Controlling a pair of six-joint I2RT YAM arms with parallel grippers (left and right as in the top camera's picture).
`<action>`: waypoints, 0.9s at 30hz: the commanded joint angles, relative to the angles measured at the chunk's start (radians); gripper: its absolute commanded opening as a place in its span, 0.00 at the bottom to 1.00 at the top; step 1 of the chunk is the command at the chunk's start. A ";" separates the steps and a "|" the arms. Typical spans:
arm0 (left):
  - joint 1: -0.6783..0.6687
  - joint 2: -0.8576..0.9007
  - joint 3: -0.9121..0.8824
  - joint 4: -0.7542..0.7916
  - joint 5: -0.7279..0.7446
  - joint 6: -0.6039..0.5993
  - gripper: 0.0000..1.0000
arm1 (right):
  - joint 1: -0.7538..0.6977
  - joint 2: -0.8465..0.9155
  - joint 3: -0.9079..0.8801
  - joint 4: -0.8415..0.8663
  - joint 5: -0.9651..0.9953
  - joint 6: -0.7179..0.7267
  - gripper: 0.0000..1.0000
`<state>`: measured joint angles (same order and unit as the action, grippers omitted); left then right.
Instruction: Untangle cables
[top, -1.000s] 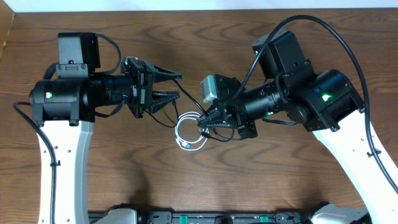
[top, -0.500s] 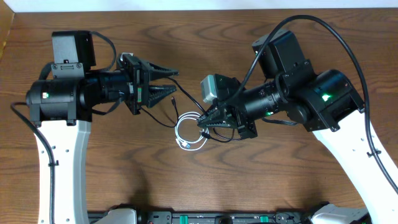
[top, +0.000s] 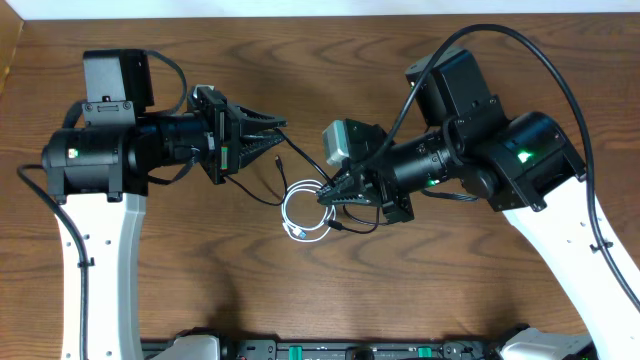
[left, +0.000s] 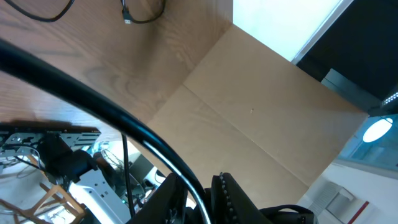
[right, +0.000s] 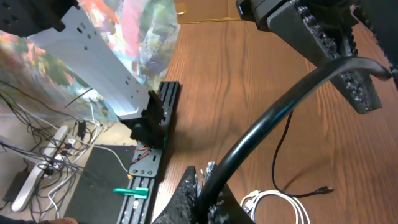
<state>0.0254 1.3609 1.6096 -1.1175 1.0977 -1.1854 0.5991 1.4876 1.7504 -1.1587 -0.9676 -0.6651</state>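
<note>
A white cord in a small round coil (top: 300, 212) lies on the table centre; it also shows at the bottom of the right wrist view (right: 280, 208). My right gripper (top: 325, 198) sits at the coil's right edge, shut on a black cable (right: 280, 112). That cable rises from its fingers (right: 202, 177) toward my left gripper (top: 280, 135). The left jaws (left: 200, 180) stand close around the same black cable (left: 93, 99). That cable's free end, with a small plug (top: 283, 158), loops below the left gripper and toward the coil.
The wooden table (top: 200, 270) stretches to the front. Thick black robot cables (top: 560, 70) arc over the right arm. A cardboard wall (left: 261, 124) shows in the left wrist view. A black rail (top: 320, 350) runs along the front edge.
My left arm has shifted slightly left and its jaws have narrowed around the black cable. The small plug below it has moved a little. My right gripper has stayed put.
</note>
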 joint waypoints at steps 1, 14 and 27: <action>0.004 0.000 -0.003 0.002 0.013 -0.003 0.19 | 0.004 -0.003 0.002 0.000 0.000 0.007 0.01; 0.004 0.000 -0.003 0.002 0.013 -0.002 0.24 | 0.004 -0.003 0.002 0.000 0.001 0.007 0.01; 0.005 0.000 -0.003 0.002 0.013 -0.019 0.34 | 0.004 -0.003 0.002 0.000 0.023 0.019 0.01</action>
<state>0.0254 1.3609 1.6096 -1.1175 1.0977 -1.1973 0.5991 1.4876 1.7504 -1.1591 -0.9520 -0.6647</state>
